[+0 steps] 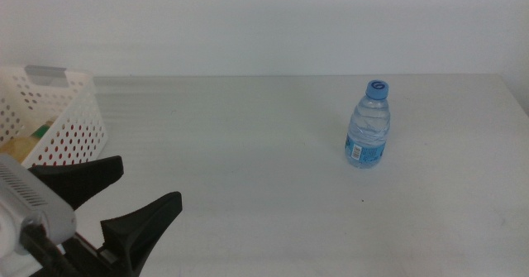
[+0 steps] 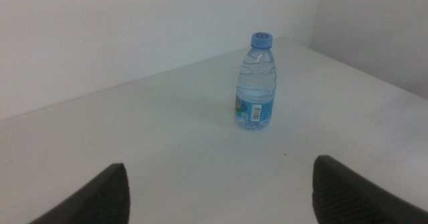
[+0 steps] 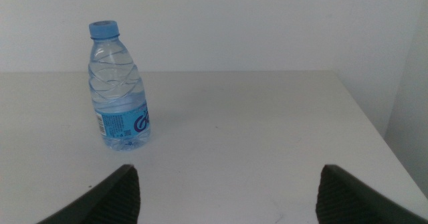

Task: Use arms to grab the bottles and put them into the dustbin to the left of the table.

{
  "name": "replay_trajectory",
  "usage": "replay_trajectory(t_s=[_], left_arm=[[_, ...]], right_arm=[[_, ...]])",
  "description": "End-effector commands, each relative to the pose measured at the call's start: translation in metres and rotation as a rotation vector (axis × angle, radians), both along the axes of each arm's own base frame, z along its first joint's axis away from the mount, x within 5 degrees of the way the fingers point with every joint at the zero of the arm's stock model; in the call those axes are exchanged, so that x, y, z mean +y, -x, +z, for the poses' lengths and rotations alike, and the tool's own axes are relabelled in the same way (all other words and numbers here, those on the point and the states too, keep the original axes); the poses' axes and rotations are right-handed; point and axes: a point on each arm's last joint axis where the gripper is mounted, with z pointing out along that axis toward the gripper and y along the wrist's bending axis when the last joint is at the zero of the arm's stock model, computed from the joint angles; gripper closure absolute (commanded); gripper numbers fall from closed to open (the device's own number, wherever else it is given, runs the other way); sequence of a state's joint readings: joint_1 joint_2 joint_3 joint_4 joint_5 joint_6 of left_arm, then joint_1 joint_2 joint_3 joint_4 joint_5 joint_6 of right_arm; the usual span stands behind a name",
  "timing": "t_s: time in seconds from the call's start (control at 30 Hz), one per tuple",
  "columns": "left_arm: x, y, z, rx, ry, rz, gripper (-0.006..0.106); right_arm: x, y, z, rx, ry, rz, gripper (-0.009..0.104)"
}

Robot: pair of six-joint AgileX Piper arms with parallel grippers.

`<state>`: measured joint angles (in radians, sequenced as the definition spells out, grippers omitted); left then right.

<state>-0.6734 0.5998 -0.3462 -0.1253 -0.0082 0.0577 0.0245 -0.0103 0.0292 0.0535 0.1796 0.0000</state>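
A clear water bottle [image 1: 367,125] with a blue cap and blue label stands upright on the right half of the off-white table [image 1: 264,178]. The left wrist view shows the same bottle [image 2: 256,82] ahead of my left gripper [image 2: 221,190], and the right wrist view shows the bottle [image 3: 119,87] too. My left gripper [image 1: 145,190] hovers well above the table at the front left, open and holding nothing, far from the bottle. The right gripper [image 3: 227,194] is outside the middle view; its jaws stand wide apart and empty. The white perforated dustbin [image 1: 70,112] sits at the far left, with something yellow and green inside it.
A grey tag [image 1: 48,74] sits on the dustbin's rim. The table's back edge [image 1: 517,103] runs close behind the bottle. A white wall rises behind the table.
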Motion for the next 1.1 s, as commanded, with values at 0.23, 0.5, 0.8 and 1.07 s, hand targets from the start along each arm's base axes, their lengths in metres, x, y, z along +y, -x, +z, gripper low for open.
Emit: replay_trajectory(t_s=[0.23, 0.5, 0.8, 1.07], left_arm=[[0.000, -0.001, 0.017, -0.070, 0.087, 0.008, 0.010], [0.000, -0.001, 0.017, -0.070, 0.087, 0.008, 0.010], [0.000, -0.001, 0.017, -0.070, 0.087, 0.010, 0.010], [0.000, -0.001, 0.017, -0.070, 0.087, 0.010, 0.010]], right_arm=[[-0.001, -0.011, 0.047, -0.038, 0.065, -0.010, 0.023], [0.000, -0.047, 0.079, -0.017, 0.130, -0.002, 0.023], [0.017, -0.079, 0.070, -0.087, 0.062, 0.126, 0.023], [0.040, -0.096, 0.041, -0.068, 0.093, 0.282, 0.023]])
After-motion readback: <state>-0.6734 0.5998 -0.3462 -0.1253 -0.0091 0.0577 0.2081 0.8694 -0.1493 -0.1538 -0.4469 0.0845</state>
